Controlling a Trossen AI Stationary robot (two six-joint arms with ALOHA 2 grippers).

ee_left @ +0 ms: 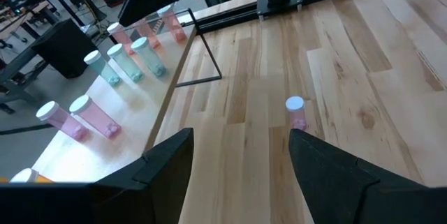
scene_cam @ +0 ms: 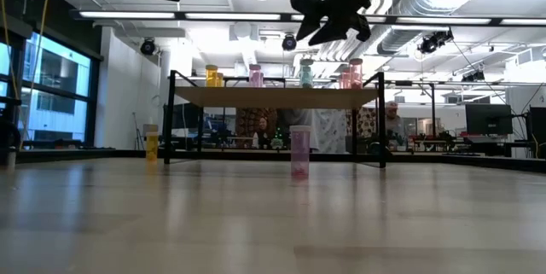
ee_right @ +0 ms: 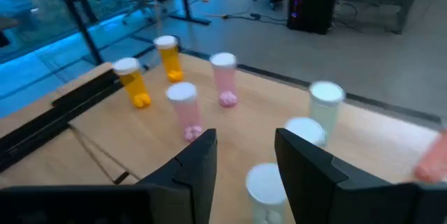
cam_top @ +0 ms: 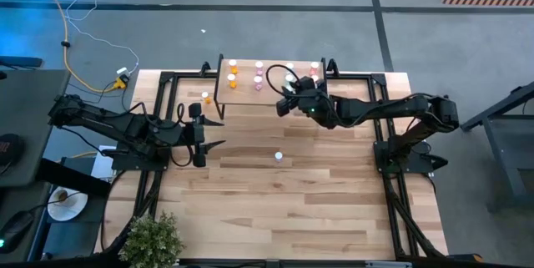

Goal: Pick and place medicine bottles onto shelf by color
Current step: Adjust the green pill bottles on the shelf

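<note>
Sorting by colour is well advanced here: the shelf (cam_top: pixel 271 101) at the far side of the table (cam_top: pixel 317 209) already carries most of the medicine bottles, grouped as orange bottles (ee_right: pixel 150 67), pink bottles (ee_right: pixel 202 95), teal bottles (ee_left: pixel 133 60) and, at the far end, red-pink bottles (ee_left: pixel 150 28). Two bottles appear to remain on the table: a pink bottle (cam_top: pixel 279 157) standing upright near the table's middle, well apart from the shelf, and an orange bottle (cam_top: pixel 206 98) just beside the shelf's left end. The right tool (cam_top: pixel 288 101) hangs above the shelf over the teal group, its jaws part-open with a teal bottle just being released between them; judge it as finishing a placement, and lift it straight up before you traverse so that its fingers do not sweep the neighbouring caps. The left tool (ee_left: pixel 237 161) sits over the left part of the table with its jaws wide and empty, and the pink bottle stands ahead of it but off to the right, in line with its right finger. Use this arm for the next pick. Advance level, centre the bottle between the jaws, and close on the body below the white cap; the bottle is small and light, so a glancing finger will likely topple it. Carry it to the pink group and set it down upright in a free spot.
</note>
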